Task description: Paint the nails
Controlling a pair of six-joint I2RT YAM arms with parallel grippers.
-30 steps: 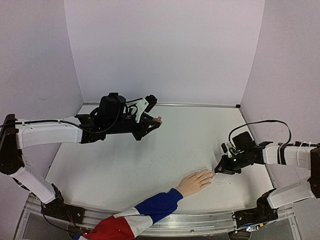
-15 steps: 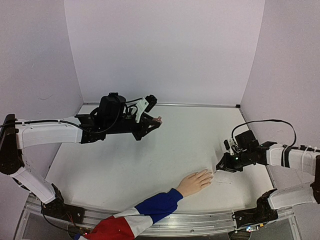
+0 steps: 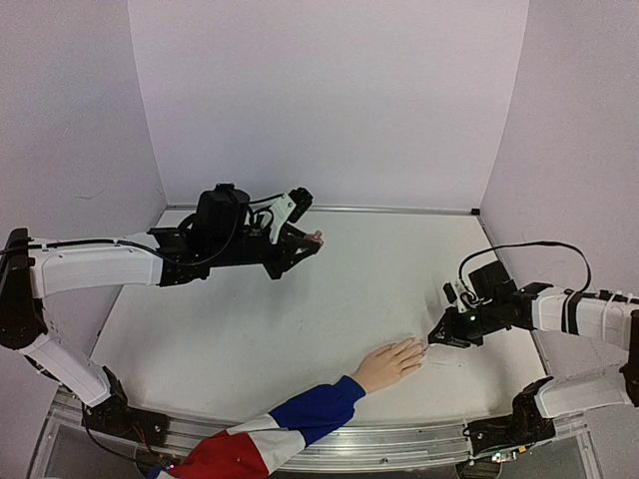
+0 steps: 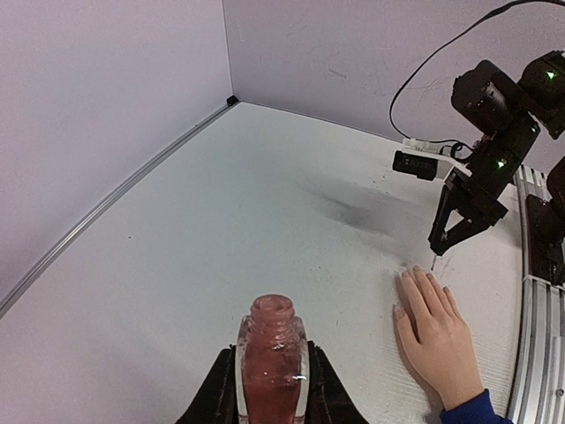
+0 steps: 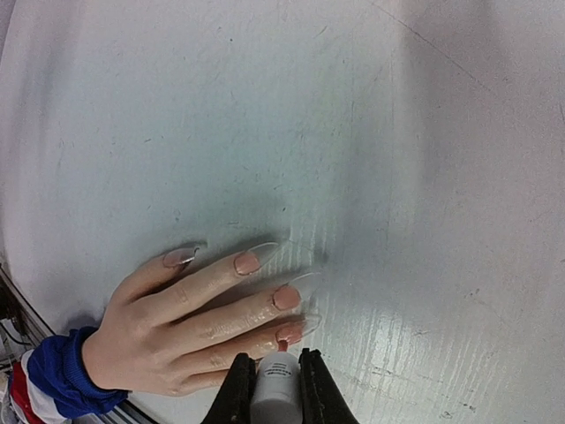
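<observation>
The pale flesh-coloured hand (image 3: 391,362) with a blue, white and red sleeve lies flat near the table's front edge. Its nails (image 5: 285,298) show pink in the right wrist view, with long clear tips. My right gripper (image 5: 274,364) is shut on a white cap (image 5: 276,389) whose small brush touches the nail (image 5: 290,334) of the finger nearest it. In the top view this gripper (image 3: 436,339) sits at the fingertips. My left gripper (image 4: 272,393) is shut on an uncapped pinkish polish bottle (image 4: 272,349), held above the table at the back left (image 3: 314,239), far from the hand.
White walls enclose the table on three sides. A metal rail (image 3: 399,439) runs along the front edge under the sleeve. The right arm's black cable (image 3: 529,244) loops above its wrist. The right arm also shows in the left wrist view (image 4: 481,168).
The right arm shifted slightly back and forth, its tip staying at the hand's fingertips. The left arm and the bottle have not moved.
</observation>
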